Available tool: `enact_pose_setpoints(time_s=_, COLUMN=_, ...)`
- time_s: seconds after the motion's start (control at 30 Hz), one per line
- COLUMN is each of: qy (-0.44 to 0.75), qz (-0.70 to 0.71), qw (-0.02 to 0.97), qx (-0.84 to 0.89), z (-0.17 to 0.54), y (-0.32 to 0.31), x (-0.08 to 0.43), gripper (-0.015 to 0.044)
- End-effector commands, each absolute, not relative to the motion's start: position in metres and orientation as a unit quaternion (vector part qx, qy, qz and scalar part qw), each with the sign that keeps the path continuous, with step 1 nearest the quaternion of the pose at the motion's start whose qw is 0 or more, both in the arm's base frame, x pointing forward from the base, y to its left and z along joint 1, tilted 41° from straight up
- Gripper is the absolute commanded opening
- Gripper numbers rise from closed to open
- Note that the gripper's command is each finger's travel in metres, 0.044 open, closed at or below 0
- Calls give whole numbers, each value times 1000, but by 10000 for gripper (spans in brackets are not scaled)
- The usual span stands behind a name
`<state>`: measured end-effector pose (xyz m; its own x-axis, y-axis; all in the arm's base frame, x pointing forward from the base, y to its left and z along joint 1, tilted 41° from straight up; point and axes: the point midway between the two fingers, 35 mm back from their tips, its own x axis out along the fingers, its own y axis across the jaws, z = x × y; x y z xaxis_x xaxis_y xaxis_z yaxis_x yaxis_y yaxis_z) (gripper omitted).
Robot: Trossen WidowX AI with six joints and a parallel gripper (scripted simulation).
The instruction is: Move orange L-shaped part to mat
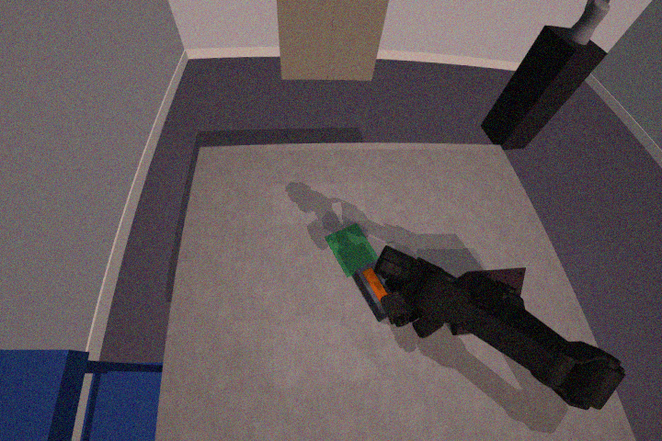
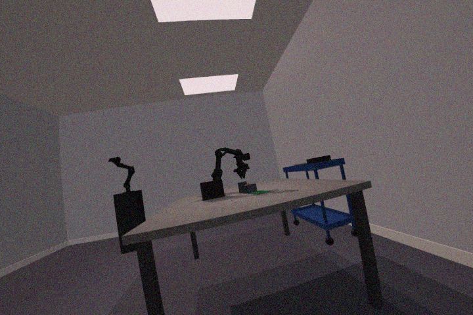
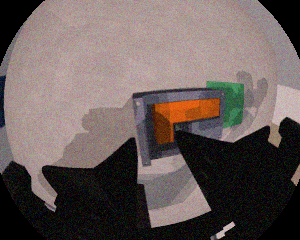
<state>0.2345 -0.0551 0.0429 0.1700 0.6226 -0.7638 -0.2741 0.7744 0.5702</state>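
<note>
The orange L-shaped part [image 1: 374,283] [image 3: 190,111] lies in the pocket of the grey tray [image 1: 367,299] [image 2: 247,188] [image 3: 139,120], with no clear tilt visible. In the wrist view its long bar runs right towards the mat and its short leg points down at the left. The green mat [image 1: 349,246] [image 2: 260,192] [image 3: 234,105] lies flat at the tray's end. My gripper [image 2: 242,177] [image 3: 155,138] is partly open and empty, pointing down above the tray. In the wrist view the right fingertip overlaps the tray beside the short leg. In the top view the arm hides that end.
The arm's dark base block [image 2: 212,189] stands on the table [image 1: 258,333] near the tray. The arm's shadow falls across the table and part of the mat. A blue cart [image 2: 320,215] stands beyond the table. A second arm on a black stand [image 2: 129,209] is off the table's other side.
</note>
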Motion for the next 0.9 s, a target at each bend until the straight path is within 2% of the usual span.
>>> enact_pose_setpoints(time_s=0.0, qy=575, qz=305, qw=741, qx=162, z=15, y=-27, x=234, gripper=180)
enact_pose_setpoints(time_s=0.87, qy=575, qz=306, qw=741, qx=163, z=-10, y=-4, x=239, gripper=180)
